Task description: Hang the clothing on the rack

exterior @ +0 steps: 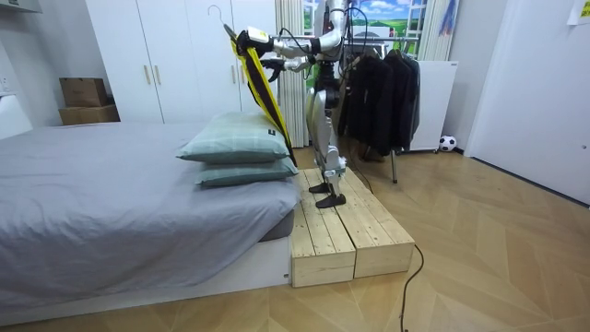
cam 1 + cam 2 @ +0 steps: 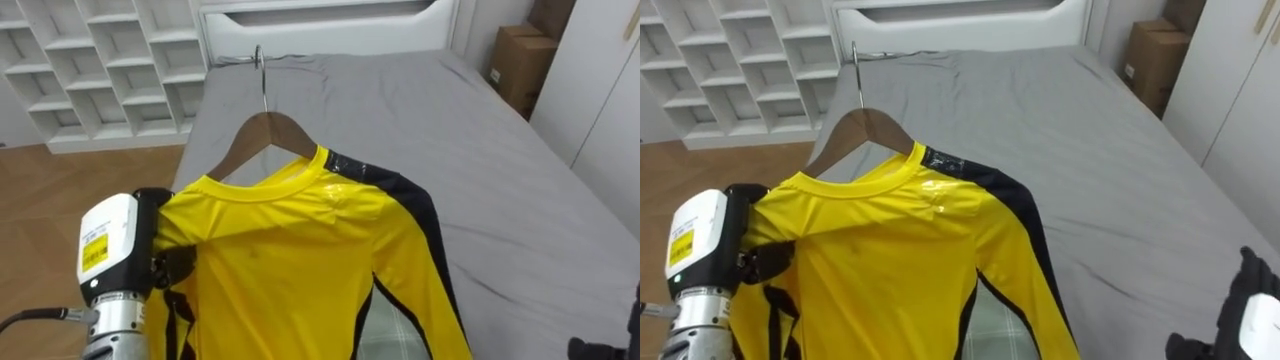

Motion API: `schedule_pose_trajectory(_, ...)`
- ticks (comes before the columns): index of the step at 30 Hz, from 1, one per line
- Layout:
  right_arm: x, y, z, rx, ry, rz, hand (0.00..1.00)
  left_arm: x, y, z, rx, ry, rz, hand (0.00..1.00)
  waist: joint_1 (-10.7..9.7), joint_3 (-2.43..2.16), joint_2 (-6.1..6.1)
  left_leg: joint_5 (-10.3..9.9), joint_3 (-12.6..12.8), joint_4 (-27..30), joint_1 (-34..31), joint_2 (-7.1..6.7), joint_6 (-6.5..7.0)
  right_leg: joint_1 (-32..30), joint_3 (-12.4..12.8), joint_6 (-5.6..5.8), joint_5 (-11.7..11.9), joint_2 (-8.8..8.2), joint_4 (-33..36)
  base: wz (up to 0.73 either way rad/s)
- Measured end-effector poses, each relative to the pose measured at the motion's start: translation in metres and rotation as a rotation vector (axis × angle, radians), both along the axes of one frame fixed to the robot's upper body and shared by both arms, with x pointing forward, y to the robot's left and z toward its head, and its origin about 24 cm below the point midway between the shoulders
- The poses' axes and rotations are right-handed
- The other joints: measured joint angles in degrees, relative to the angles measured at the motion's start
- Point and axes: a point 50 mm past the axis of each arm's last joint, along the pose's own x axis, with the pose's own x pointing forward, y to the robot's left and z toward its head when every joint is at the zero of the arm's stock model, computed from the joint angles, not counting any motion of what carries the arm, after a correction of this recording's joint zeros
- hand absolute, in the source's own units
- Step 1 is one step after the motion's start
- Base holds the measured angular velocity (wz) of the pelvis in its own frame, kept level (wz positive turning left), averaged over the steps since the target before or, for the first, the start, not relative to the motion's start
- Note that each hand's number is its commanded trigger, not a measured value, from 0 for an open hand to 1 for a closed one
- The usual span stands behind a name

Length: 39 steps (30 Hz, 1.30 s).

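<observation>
A yellow long-sleeved shirt (image 2: 300,260) with black side stripes hangs on a wooden hanger (image 2: 265,125) whose metal hook (image 2: 259,60) points up. It is held in the air above the grey bed (image 2: 500,180). My left hand (image 2: 165,230) is at the shirt's left shoulder, a dark thumb curled over the cloth, the other fingers hidden behind it. My right hand (image 2: 1252,312) shows as a dark edge at the lower right corner, apart from the shirt. In the room view I stand on a wooden platform (image 1: 341,231) by the bed, the shirt (image 1: 263,88) raised in front of me.
Two green checked pillows (image 1: 235,148) lie stacked on the bed below the shirt. White cube shelves (image 2: 100,60) stand past the bed's far left, cardboard boxes (image 2: 520,60) and white wardrobe doors (image 2: 600,100) to its right. A rack of dark clothes (image 1: 383,92) stands behind me.
</observation>
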Motion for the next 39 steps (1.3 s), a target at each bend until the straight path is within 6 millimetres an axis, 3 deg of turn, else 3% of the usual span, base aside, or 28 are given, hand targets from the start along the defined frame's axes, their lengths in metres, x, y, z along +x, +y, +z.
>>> schedule_pose_trajectory(9, 0.014, 0.026, 0.027, -0.101, -0.08, 0.181, 0.0, 0.0, 0.0, 0.0, 0.002, 0.01, -0.004, 1.0, 0.8, 0.0, 0.02, 0.0, 0.1, 0.0, 0.1, 0.0, 0.0, 0.1, 0.2, 0.01, 0.0, 0.01, 0.0, -0.01)
schedule_pose_trajectory(15, 0.02, 0.039, 0.027, -0.112, -0.046, 0.295, 0.0, 0.0, -0.002, 0.0, 0.008, 0.007, -0.012, 1.0, 2.0, 0.08, -0.09, 0.0, 0.1, 0.0, -0.1, 0.04, 0.0, -0.1, 0.1, 0.01, 0.0, 0.0, 0.1, 0.0)
schedule_pose_trajectory(21, 0.035, 0.053, 0.042, -0.147, -0.052, 0.423, 0.0, 0.002, -0.009, 0.01, 0.015, -0.038, -0.047, 1.0, 3.0, 0.43, -0.6, 0.0, 0.3, 0.0, -0.6, 0.02, 0.0, -0.9, 0.3, 0.01, 0.0, -0.03, 0.3, -0.02)
schedule_pose_trajectory(25, 0.042, 0.072, 0.054, -0.19, -0.073, 0.534, 0.0, 0.002, -0.017, 0.017, 0.028, -0.073, -0.088, 1.0, 3.0, 0.76, -1.44, 0.0, 0.0, 0.0, -0.4, 0.03, 0.0, -0.4, 0.0, 0.01, 0.0, 0.01, 0.0, 0.03)
schedule_pose_trajectory(39, 0.045, 0.089, 0.045, -0.284, 0.105, 0.687, 0.0, 0.003, -0.02, 0.017, 0.09, -0.061, -0.112, 1.0, 4.7, 0.67, -2.27, 0.0, -0.3, 0.0, -0.7, -0.1, 0.0, -0.5, -0.2, 0.02, 0.0, -0.15, 0.0, 0.0)
